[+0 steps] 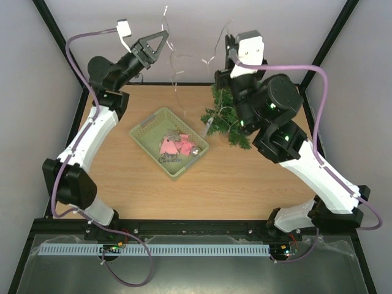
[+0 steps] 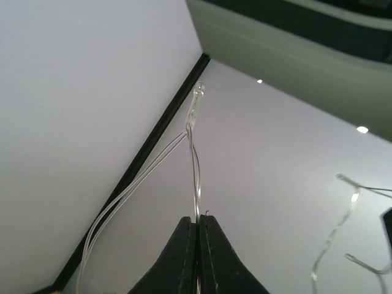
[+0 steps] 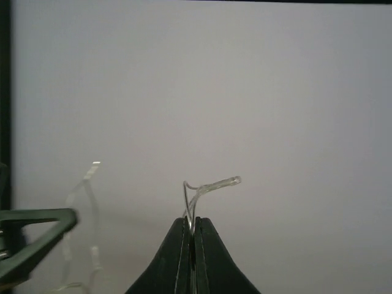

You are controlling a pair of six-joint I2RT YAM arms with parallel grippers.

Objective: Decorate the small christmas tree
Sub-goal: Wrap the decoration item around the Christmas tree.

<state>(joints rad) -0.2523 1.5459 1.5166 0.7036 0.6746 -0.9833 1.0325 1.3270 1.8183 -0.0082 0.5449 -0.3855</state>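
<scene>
Holding a clear wire light string (image 1: 174,61) aloft between both arms. Left gripper (image 2: 197,222): jaws pressed together, pinching the wire. Right gripper (image 3: 193,222): jaws likewise closed on a loop of it. The small christmas tree (image 1: 223,116) sits at the back of the table, just right of the middle (image 1: 233,184), partly under the right arm, near the pale green basket (image 1: 142,127).

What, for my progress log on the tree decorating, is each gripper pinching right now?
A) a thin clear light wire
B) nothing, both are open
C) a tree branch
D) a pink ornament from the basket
A: in the wrist views the left gripper and the right gripper are each shut on the thin clear light wire, and the pink ornaments lie in the basket.
</scene>
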